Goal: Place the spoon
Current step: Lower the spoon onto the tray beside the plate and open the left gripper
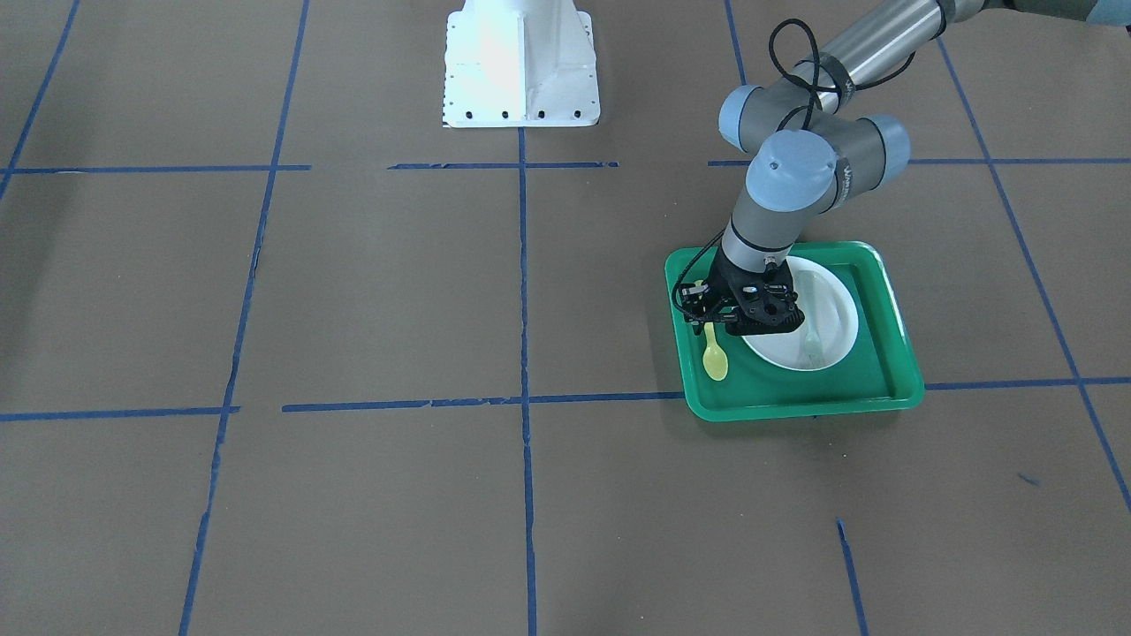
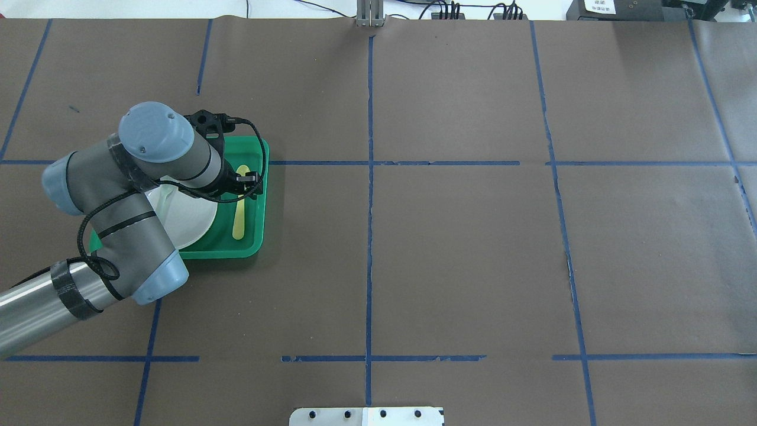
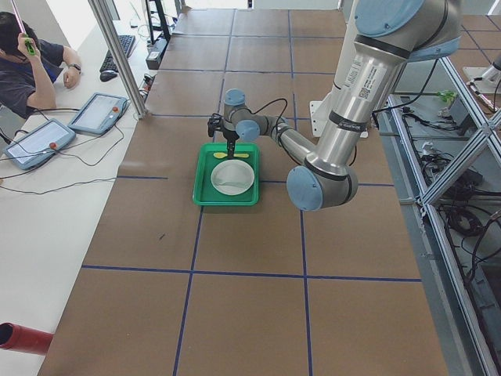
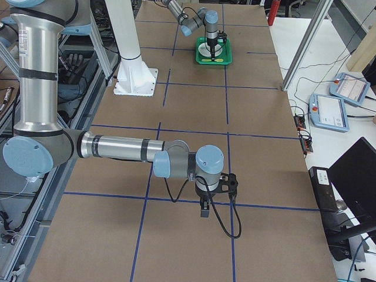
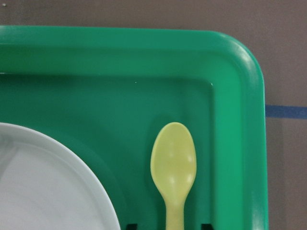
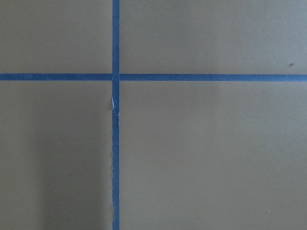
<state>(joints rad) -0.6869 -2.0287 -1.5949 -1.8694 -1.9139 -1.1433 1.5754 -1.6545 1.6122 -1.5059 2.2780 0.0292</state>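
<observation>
a: what is seen of the spoon (image 5: 173, 158)?
b: smooth yellow plastic, faintly glossy. the tray (image 5: 144, 43) is taken for glossy green plastic, light being caught along its rim.
a: and the plate (image 5: 43, 182)?
b: white and smooth, a soft sheen being shown. the table (image 2: 461, 248) is covered in matt brown paper, lined with blue tape (image 2: 369, 236). the arm (image 2: 29, 310) is clad in bare metal, its caps matt grey-blue.

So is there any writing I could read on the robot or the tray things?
"Wa": start of small print on the left arm; the rest is blurred.
Sticker on that arm's upper tube: too small to read.
White label on the black box beyond the table: too small.
Spoon, white plate, green tray: no print shows.
</observation>
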